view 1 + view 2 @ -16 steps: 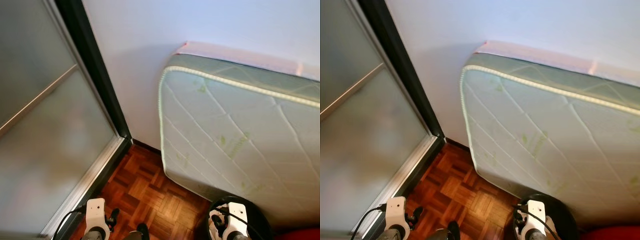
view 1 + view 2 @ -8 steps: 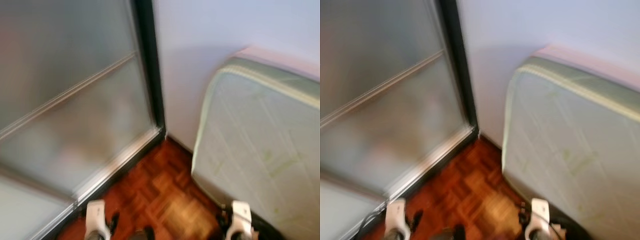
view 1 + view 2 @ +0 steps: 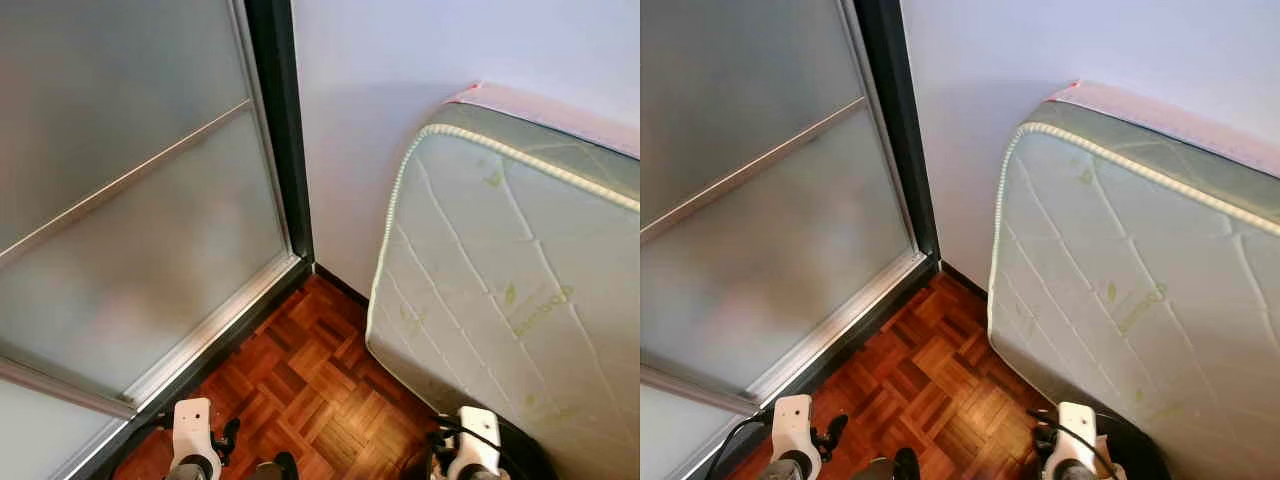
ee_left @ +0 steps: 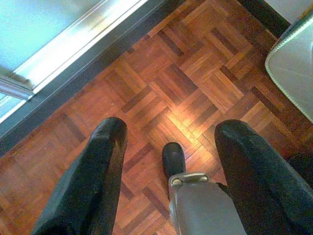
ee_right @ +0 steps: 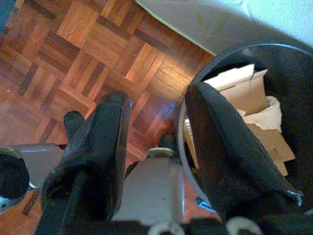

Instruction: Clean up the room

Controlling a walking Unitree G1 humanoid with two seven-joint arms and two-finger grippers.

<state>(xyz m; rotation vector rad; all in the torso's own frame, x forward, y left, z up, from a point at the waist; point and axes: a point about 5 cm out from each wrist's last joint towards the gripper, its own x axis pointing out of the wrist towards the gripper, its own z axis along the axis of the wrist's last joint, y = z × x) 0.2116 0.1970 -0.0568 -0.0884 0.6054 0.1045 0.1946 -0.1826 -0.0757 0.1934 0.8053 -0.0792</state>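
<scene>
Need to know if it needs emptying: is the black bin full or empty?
Partly filled: the black bin holds cardboard pieces.

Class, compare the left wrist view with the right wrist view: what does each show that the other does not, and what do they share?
Left wrist view alone: the sliding door's metal track and dark frame, beyond the open left gripper. Right wrist view alone: a black bin holding cardboard and crumpled paper, beside the open right gripper. Both: parquet floor, an edge of the mattress and the robot's dark foot.
</scene>
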